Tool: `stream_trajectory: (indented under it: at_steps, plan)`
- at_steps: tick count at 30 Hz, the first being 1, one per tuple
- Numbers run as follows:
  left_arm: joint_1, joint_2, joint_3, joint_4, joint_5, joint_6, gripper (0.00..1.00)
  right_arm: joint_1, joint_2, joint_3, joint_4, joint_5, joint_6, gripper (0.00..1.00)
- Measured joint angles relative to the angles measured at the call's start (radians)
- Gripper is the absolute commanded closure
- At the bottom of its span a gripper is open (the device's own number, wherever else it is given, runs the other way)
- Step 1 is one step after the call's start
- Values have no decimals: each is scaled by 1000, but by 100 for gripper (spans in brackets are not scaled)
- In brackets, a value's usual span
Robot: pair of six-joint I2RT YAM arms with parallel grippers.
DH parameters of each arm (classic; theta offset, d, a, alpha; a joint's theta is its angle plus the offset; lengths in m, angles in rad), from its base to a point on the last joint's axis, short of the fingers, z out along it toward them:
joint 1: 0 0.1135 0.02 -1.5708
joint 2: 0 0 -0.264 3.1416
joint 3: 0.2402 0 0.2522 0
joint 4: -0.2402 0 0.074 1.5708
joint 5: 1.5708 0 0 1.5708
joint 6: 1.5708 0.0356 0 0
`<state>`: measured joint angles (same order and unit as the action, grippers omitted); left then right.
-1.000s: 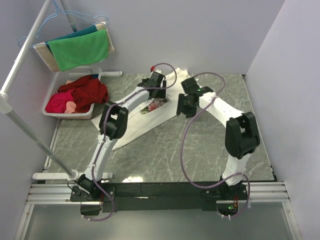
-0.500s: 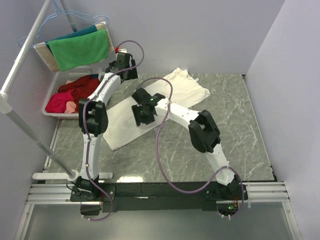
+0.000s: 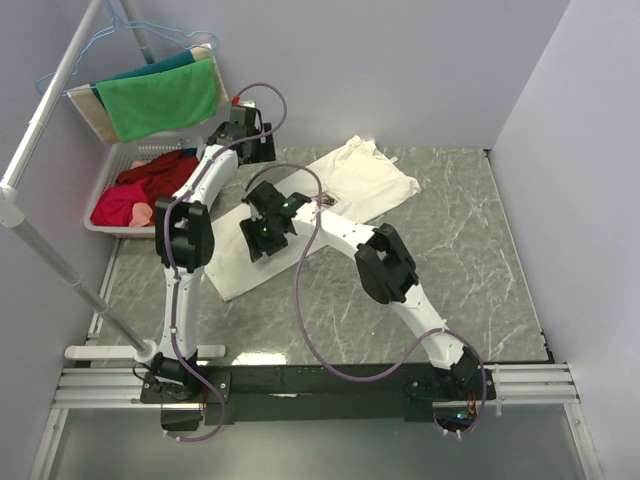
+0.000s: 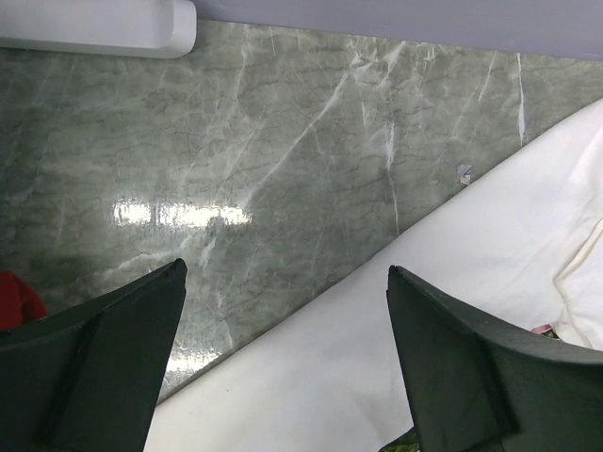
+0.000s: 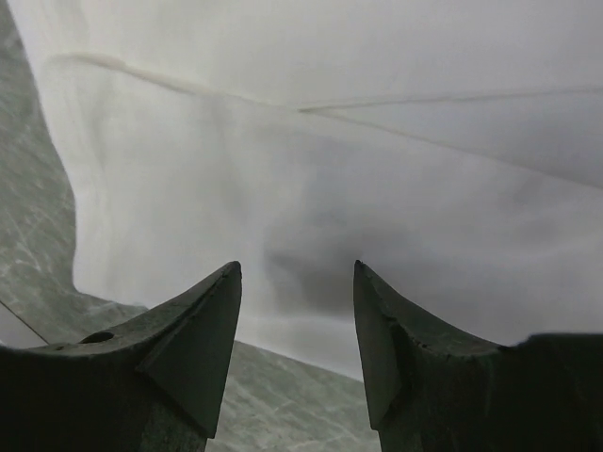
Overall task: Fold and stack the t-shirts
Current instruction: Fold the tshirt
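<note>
One white t-shirt [image 3: 372, 176] lies spread diagonally across the marble table, from front left to back right. A sliver of its print [image 3: 325, 203] shows at a fold. My left gripper [image 3: 250, 148] hangs open at the back left, over the shirt's far edge. In the left wrist view the gripper [image 4: 285, 268] holds nothing, with bare table and white t-shirt [image 4: 471, 245] under it. My right gripper [image 3: 258, 238] hovers over the shirt's front-left part. In the right wrist view its gripper [image 5: 297, 265] is open and empty just above the t-shirt [image 5: 330, 141].
A white basket [image 3: 135, 230] of red clothes [image 3: 165, 180] stands at the left edge, close to my left arm. Green cloth [image 3: 160, 95] hangs on the white rack [image 3: 60, 270] above it. A white rack foot [image 4: 94, 24] lies by the back wall.
Both grippers have left the shirt's middle. The left one swung back and left toward the basket, the right one left along the shirt. The print is now mostly covered.
</note>
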<state>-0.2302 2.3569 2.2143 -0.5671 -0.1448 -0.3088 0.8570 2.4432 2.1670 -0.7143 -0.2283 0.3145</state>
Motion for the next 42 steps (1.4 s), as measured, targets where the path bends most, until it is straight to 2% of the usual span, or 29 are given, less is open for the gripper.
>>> stream_trajectory:
  at_steps: [12,17,31,42]
  plan:
    - [5,0,-2,-23,17,0,7,27,16,-34,28,-24,-26,42]
    - [5,0,-2,-24,21,0,7,29,-61,-166,47,-10,-36,42]
    - [-5,4,-2,-24,74,-2,7,33,-317,-560,-54,47,-43,43]
    - [-114,31,-2,-23,100,-11,6,25,-467,-803,-192,99,19,43]
